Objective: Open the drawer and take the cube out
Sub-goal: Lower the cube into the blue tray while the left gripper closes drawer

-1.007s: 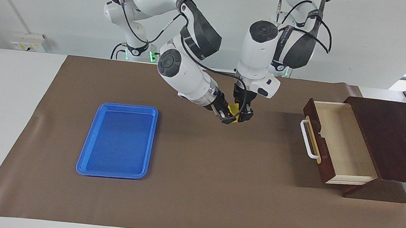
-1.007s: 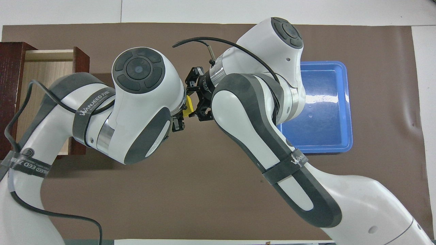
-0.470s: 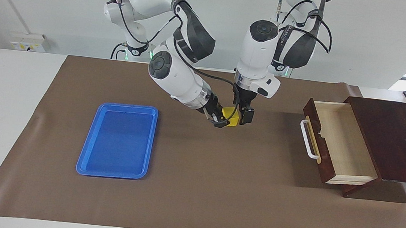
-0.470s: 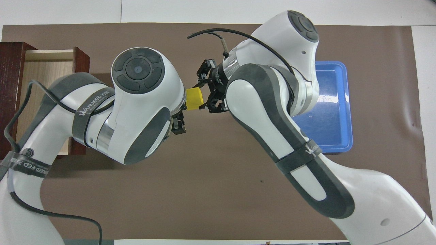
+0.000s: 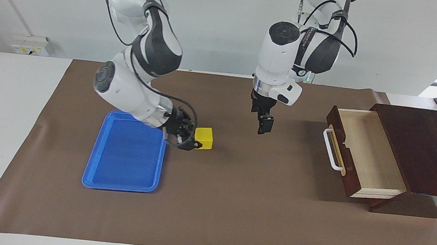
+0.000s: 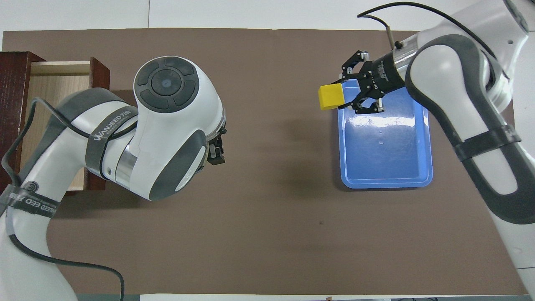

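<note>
Beside the tray (image 5: 92, 166), right gripper (image 5: 192, 141) clamps level cube (image 5: 204, 137).

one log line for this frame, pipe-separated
drawer: open | cube: held by right gripper, beside blue tray | left gripper: open, holds nothing, over mat

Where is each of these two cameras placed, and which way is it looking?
Facing view: high across the table, looking at the robots; both arms hang down from the top, the right end effector holding the yellow cube beside the blue tray.
Overhead view: above the robots' end, looking steeply down and forward; both arms enter from the lower left and right, the left end effector empty.
Shared: the cube, tray and open drawer, seen half a turn apart.
</note>
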Robot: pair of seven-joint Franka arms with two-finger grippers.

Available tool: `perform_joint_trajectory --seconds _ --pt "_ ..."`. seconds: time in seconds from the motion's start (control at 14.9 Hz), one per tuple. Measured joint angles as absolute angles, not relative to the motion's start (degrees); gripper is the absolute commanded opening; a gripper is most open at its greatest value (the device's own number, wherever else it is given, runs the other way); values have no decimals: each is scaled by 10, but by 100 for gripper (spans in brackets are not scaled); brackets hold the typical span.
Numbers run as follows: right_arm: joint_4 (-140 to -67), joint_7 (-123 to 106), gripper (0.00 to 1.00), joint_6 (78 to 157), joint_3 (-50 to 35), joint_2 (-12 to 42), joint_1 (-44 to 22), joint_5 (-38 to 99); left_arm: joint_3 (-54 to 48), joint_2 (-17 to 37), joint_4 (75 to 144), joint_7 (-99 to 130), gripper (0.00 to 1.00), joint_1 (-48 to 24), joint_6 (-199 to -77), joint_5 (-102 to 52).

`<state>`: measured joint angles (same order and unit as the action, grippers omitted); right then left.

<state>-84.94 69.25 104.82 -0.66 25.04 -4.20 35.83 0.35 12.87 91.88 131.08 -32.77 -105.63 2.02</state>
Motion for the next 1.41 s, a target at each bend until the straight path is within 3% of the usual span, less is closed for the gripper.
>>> perform_joint_trajectory --seconds 0.54,1.41 --pt "-986 561 0 1046 -5 224 119 357 10 125 957 1159 100 -175 -1048 21" --pt "-1099 558 0 1147 -12 214 116 374 7 106 1009 970 100 -36 -1104 19"
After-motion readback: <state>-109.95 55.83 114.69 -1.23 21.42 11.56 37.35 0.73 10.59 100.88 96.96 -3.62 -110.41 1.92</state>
